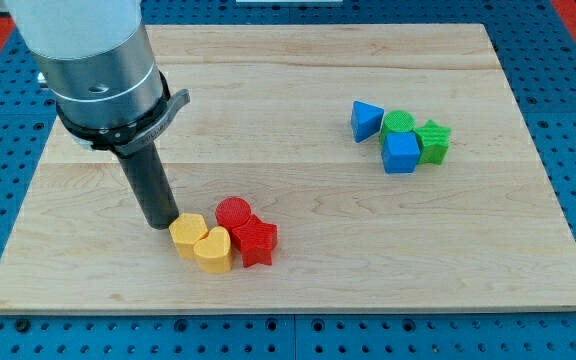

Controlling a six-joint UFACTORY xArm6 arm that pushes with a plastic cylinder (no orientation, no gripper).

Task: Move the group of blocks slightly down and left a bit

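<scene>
My tip point(162, 225) rests on the wooden board point(298, 80) at the view's lower left, touching or nearly touching the left side of a yellow hexagonal block point(187, 234). Next to it lie a yellow heart block point(213, 250), a red cylinder point(234, 213) and a red star block point(256, 240), packed together as one group. A second group sits at the view's upper right: a blue triangular block point(366, 120), a green cylinder point(398, 123), a blue cube point(401, 153) and a green star block point(433, 141).
The arm's large grey body point(93, 60) covers the board's upper left corner. A blue perforated table point(568, 150) surrounds the board.
</scene>
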